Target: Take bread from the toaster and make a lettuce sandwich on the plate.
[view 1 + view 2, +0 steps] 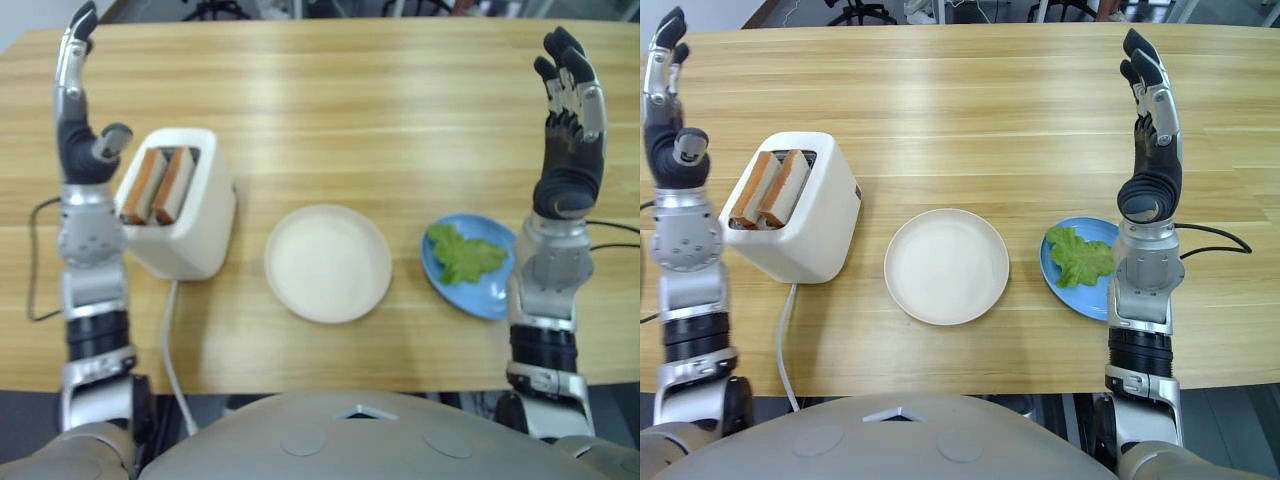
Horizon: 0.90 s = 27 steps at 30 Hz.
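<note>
Along the near edge of the table [350, 110] the things sit in a row: the toaster [185, 215] towards the left corner with two slices of bread [160, 185] standing up out of its slots, the bare white plate [328, 263] in the middle, and the lettuce [465, 255] on a small blue dish [480, 300] towards the right. This layout seems to give each side its own pickup, with the plate between as the shared assembly spot. The left hand [80, 110] beside the toaster and the right hand [570, 130] above the blue dish are both raised with fingers stretched wide and holding nothing, so no bread has been taken yet.
</note>
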### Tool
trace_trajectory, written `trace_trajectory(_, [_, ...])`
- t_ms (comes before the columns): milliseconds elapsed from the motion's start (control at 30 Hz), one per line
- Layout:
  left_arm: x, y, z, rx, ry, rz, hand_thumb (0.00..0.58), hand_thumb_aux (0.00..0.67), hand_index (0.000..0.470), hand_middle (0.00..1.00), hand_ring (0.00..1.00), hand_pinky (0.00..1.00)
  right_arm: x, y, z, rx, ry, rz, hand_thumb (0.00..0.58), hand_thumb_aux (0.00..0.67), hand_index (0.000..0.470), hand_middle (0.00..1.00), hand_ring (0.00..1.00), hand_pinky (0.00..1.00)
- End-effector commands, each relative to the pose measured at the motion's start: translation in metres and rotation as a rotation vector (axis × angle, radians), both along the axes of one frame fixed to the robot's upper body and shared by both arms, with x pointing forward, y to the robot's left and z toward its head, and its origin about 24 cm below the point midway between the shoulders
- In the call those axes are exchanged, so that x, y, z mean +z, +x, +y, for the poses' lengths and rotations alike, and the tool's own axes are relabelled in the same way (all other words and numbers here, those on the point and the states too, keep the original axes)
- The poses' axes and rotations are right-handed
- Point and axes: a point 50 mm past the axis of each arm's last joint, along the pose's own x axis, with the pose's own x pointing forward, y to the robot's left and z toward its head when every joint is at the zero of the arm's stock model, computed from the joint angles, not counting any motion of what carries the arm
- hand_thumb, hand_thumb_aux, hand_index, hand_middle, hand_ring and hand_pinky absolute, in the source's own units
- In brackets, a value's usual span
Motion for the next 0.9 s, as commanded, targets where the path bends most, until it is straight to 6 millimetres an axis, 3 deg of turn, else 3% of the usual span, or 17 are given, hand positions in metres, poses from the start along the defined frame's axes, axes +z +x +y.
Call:
trace_trajectory(33, [-0.016,-0.002,0.039,0.212,0.229,0.289,0.0,0.0,0.0,0.0,0.0,0.0,0.002,-0.005,-0.002,-0.019,0.0,-0.015,0.0,0.0,0.0,0.0,0.0,0.0])
trace_trajectory(167, [-0.022,-0.014,0.066,0.31,0.415,0.546,0.0,0.0,0.0,0.0,0.0,0.0,0.0,-0.008,-0.003,-0.032,0.007,-0.016,0.0,0.0,0.0,0.0,0.0,0.0])
trace_trajectory(433, [-0.039,-0.032,0.064,0.275,0.648,0.861,0.0,0.0,0.0,0.0,0.0,0.0,0.002,-0.011,-0.005,-0.049,0.008,-0.021,0.0,0.0,0.0,0.0,0.0,0.0])
trace_trajectory(900, [-0.033,-0.029,0.042,0.194,0.729,0.907,0.0,0.0,0.0,0.0,0.0,0.0,0.003,-0.017,-0.01,-0.073,0.007,-0.023,0.0,0.0,0.0,0.0,0.0,0.0])
